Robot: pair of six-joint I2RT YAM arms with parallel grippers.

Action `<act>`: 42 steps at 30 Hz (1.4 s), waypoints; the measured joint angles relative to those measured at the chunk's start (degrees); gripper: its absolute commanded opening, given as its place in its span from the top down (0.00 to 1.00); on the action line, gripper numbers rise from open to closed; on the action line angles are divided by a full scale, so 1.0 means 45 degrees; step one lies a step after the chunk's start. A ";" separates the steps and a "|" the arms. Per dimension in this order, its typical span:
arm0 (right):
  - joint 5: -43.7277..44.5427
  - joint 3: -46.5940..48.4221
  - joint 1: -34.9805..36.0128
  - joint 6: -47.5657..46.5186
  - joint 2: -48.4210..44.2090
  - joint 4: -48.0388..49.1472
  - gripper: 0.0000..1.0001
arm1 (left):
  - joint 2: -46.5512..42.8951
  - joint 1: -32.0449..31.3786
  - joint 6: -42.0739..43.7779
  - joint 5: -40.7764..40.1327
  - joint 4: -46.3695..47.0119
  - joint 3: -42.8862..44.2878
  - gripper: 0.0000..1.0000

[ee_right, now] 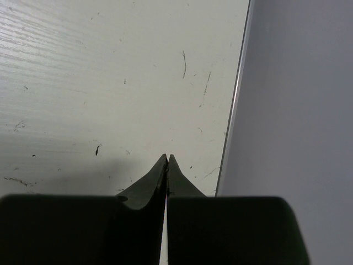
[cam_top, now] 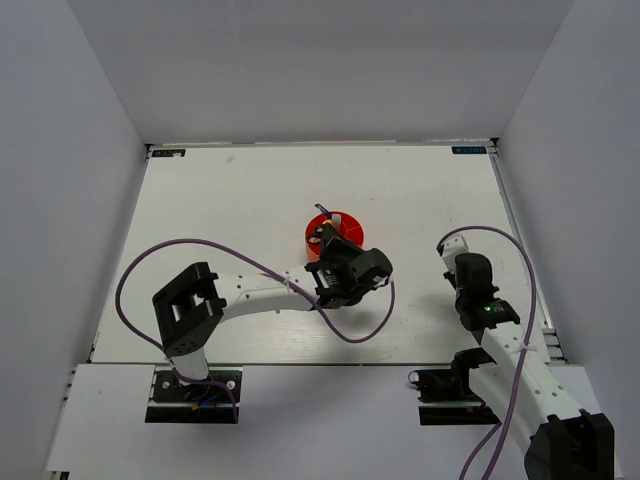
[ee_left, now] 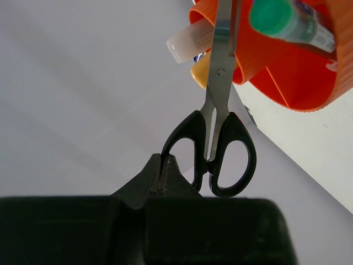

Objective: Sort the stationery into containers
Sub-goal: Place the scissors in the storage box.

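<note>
The orange-red tub (cam_top: 350, 228) stands mid-table. In the left wrist view its ribbed wall (ee_left: 298, 83) fills the upper right. My left gripper (cam_top: 330, 255) is at the tub's near side, and its jaws (ee_left: 164, 158) are shut on the left handle loop of the black-handled scissors (ee_left: 219, 83). The scissors' blades reach down into the tub. A green-capped stick (ee_left: 287, 22) and a clear-capped marker (ee_left: 185, 44) lie in the tub. My right gripper (cam_top: 452, 246) is shut and empty over bare table at the right (ee_right: 167, 158).
The table's right edge and the grey side wall (ee_right: 292, 110) are close to my right gripper. The left arm's purple cable (cam_top: 350, 335) loops over the table in front of the tub. White walls enclose the table on three sides.
</note>
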 measured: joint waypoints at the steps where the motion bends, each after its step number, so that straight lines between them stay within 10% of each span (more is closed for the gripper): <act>1: -0.0010 0.0000 -0.0024 0.0000 -0.0029 0.0000 1.00 | 0.0000 -0.0015 0.0049 -0.0010 0.0117 0.0000 1.00; 16: -0.0345 0.0000 -0.0335 0.0000 -0.0131 0.0063 1.00 | 0.0447 -0.0427 0.1035 -0.0194 0.1598 -0.0695 1.00; 42: -0.0452 0.0000 -0.0515 0.0000 -0.0223 0.0063 1.00 | 0.0529 -0.0622 0.1953 -0.0330 0.3555 -0.1049 0.54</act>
